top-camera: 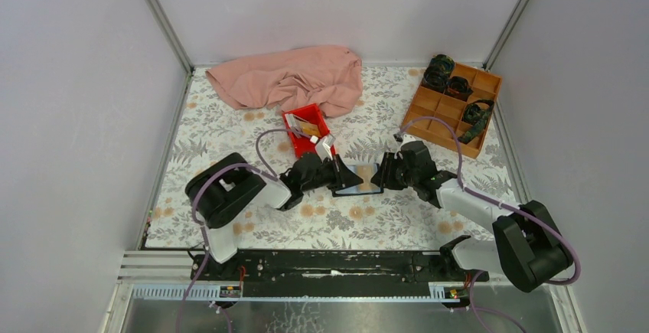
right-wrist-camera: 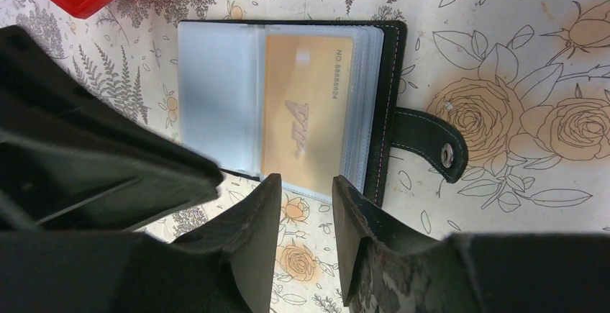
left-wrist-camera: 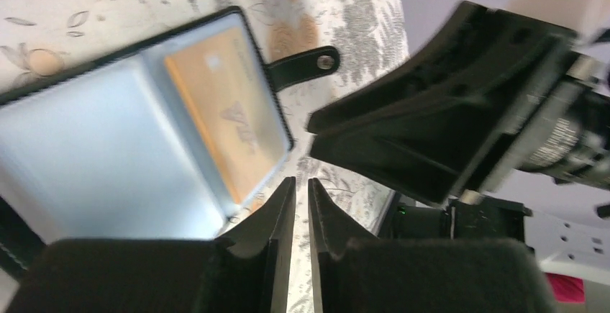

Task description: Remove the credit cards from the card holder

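Floral tablecloth (right-wrist-camera: 503, 39) bears black card holder (right-wrist-camera: 385, 75), orange card (right-wrist-camera: 306, 111) sleeved; left end effector (left-wrist-camera: 301, 183) narrow, right end effector (right-wrist-camera: 306, 180) wider.

Plain pale grey walls (top-camera: 76, 80) enclose the worktop (top-camera: 229, 130) on three sides, joined by metal corner posts (top-camera: 162, 19). A floral-print cover lies over the worktop; a black rail (top-camera: 337, 266) runs along its near edge.

Orange card (left-wrist-camera: 226, 115) inside open card holder (left-wrist-camera: 93, 147)
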You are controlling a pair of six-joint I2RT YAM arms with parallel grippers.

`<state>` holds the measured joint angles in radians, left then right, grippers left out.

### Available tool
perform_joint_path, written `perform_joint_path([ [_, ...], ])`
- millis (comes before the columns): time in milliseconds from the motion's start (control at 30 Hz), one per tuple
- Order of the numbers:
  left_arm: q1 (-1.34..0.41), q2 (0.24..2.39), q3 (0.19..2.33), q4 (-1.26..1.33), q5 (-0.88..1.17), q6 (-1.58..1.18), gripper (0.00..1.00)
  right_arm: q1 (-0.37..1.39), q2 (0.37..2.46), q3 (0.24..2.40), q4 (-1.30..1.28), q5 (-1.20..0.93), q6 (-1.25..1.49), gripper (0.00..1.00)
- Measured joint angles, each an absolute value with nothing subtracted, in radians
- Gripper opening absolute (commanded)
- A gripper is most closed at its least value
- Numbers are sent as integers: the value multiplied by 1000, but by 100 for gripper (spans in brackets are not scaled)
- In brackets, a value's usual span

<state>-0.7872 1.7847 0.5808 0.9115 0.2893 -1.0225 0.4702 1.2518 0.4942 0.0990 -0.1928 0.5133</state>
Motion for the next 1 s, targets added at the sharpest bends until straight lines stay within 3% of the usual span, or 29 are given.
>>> perform_joint_path([
  [367, -672, 2004, 615, 997, 402, -1047, 17, 470, 1232, 492, 99, -192, 513, 41],
  [1000, -660, 2023, 564, 1134, 454, -1117, 15, 470, 1232, 488, 104, -192, 513, 41],
])
